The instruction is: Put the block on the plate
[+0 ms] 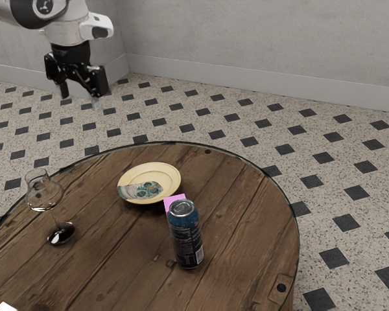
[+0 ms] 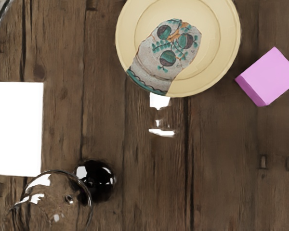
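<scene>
High above the table's far side, the gripper [image 1: 81,97] is open, its two fingers spread apart with nothing between them. A pink block [image 1: 174,200] is partly hidden behind the can in the exterior view. The wrist view has the same block [image 2: 271,76] on the wood, close beside the plate but apart from it. The round yellow plate [image 1: 166,175] lies flat on the table; its painted pattern of green and grey shows in the wrist view, where nothing rests on the plate [image 2: 209,72].
A dark blue can [image 1: 187,236] stands in front of the block. A stemmed glass [image 1: 44,194] is on the exterior view's left, its rounded bowl [image 2: 55,202] also below my hand. A white flat object [image 2: 14,127] lies near the glass. The round wooden table [image 1: 246,227] has a dark rim.
</scene>
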